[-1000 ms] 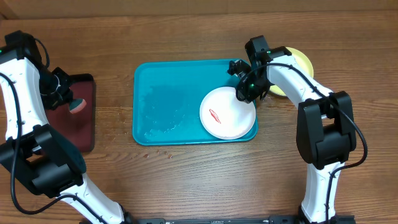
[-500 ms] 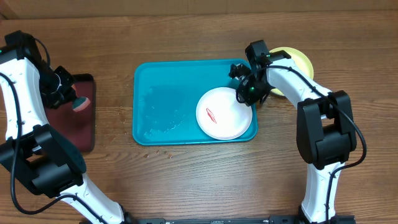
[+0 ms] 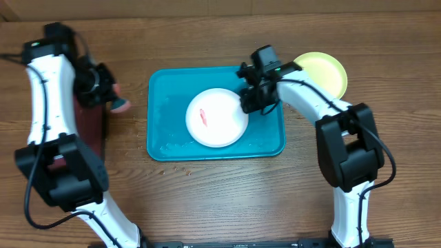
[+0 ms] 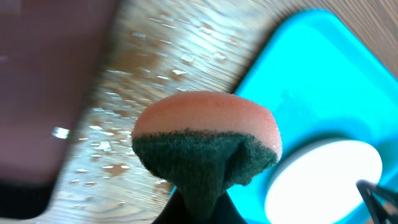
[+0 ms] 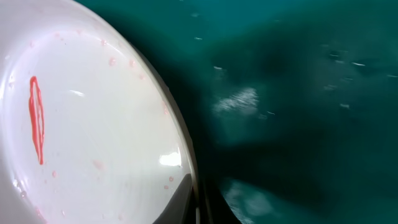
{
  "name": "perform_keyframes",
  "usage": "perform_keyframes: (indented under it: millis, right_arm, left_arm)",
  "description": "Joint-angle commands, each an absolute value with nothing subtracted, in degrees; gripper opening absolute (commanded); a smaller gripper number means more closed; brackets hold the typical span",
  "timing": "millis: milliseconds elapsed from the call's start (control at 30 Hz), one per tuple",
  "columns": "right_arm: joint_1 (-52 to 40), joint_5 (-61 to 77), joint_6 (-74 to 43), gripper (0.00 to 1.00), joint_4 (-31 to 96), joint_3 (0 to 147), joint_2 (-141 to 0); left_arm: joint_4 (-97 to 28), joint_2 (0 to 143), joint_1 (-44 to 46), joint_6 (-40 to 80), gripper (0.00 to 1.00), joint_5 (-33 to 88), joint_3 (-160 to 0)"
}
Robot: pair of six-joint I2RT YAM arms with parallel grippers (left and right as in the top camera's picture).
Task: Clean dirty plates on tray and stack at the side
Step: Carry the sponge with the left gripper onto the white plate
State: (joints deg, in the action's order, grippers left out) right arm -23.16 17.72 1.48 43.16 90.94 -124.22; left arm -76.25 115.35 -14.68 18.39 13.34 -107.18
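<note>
A white plate (image 3: 216, 118) with a red smear lies in the middle of the turquoise tray (image 3: 165, 134). My right gripper (image 3: 247, 102) is shut on the plate's right rim; the right wrist view shows the rim (image 5: 186, 155) pinched between its fingers (image 5: 198, 208). A yellow-green plate (image 3: 322, 72) sits on the table right of the tray. My left gripper (image 3: 110, 98) is shut on a pink and green sponge (image 4: 205, 146), held over the table just left of the tray (image 4: 298, 68). The light blue plate is not in view.
A dark maroon tray (image 3: 89, 131) lies at the left under my left arm. Water drops and crumbs spot the wood between the two trays (image 4: 124, 81) and in front of the turquoise tray.
My right gripper has dragged the white plate left, from the tray's right end to its middle. My left gripper has carried the sponge right, off the maroon tray toward the turquoise tray.
</note>
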Motion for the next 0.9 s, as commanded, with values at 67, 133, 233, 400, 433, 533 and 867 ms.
perform_keyframes:
  millis: [67,133,233,400,433,533,867]
  right_arm:
    - [-25.8,10.9,-5.2,0.13,42.2,90.4,-123.6]
    - [-25.8,10.2,-5.5,0.17,42.8,90.4,-123.6]
    - [-25.8,8.2,-7.0,0.21,44.4,90.4,-123.6]
    - [-25.8,7.8,-7.6,0.39,47.7,90.4,-123.6]
    - [-25.8,7.8,-7.6,0.4,48.4,90.4,-123.6]
    - [-25.9,7.8,-7.6,0.63,50.4,90.3,-123.6]
    - [-25.9,16.5,-7.5,1.0,50.4,90.3,-123.6]
  left_arm:
    - [-76.0,116.1,-5.2,16.7,0.04,14.8,-107.0]
    - [-75.9,116.8,-2.6,16.7,0.04,14.8,-107.0]
    - [-75.3,118.2,1.4,16.7,0.04,14.6,-107.0]
    - [-74.7,120.6,6.9,16.7,0.04,14.7,-107.0]
    - [-74.6,121.2,7.7,16.7,0.04,14.6,-107.0]
    - [-74.2,122.5,10.1,16.7,0.04,14.7,-107.0]
    - [-73.1,124.4,14.2,16.7,0.04,14.6,-107.0]
